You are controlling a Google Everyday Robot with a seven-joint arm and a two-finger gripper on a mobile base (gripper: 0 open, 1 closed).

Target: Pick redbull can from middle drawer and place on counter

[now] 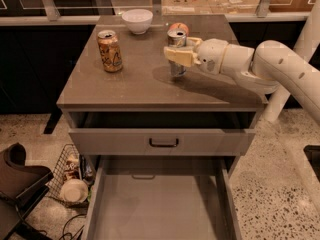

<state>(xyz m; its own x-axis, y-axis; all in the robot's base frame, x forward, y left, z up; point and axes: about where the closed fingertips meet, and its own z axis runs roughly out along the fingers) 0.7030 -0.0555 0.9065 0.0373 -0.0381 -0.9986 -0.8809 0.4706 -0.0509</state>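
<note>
Okay: redbull can (176, 36) is upright over the front part of the counter (135, 86), right of centre, base at or just off the surface, can't tell which. Gripper (176, 56) comes in from the right, clamped round the can's mid-body, with top and bottom showing. Advice: seat the base flat, then let go and back out level rightward. Orange can (110, 51) is well apart at left. Middle drawer (155, 209) stands open below.

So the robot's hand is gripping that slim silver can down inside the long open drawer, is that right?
Not quite. The camera view shows the hand closed on the redbull can up at the counter, toward its front, right of centre. The middle drawer is the long open one lower down, and the can is not in it.
</note>
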